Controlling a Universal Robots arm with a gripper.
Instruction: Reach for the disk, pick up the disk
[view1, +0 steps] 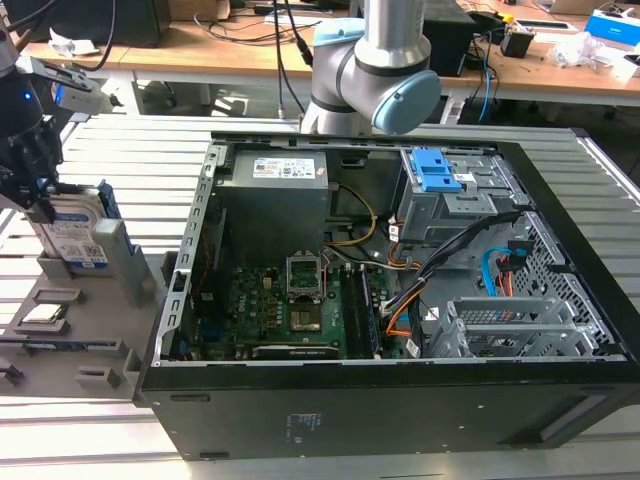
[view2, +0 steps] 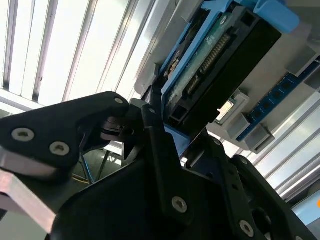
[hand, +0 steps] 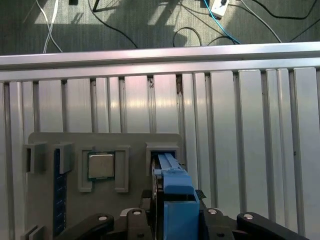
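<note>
Reach done: black gripper (hand: 175, 217) closing on rectangular silver-grey metal disk (view1: 78, 235) in bright blue plastic bracket, upright at slot of flat grey plastic holder (hand: 100, 141), beside open black computer case (view1: 300, 420); lift clear of slot unconfirmed.

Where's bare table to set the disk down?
Free: slatted table beside the grey fixture, past the disk, away from the CPU chip; the strip before the PC case. Crowded: the fixture, where the claw is closing on the disk.

Open computer case (view1: 350, 410), CPU chip (hand: 101, 166)
</note>
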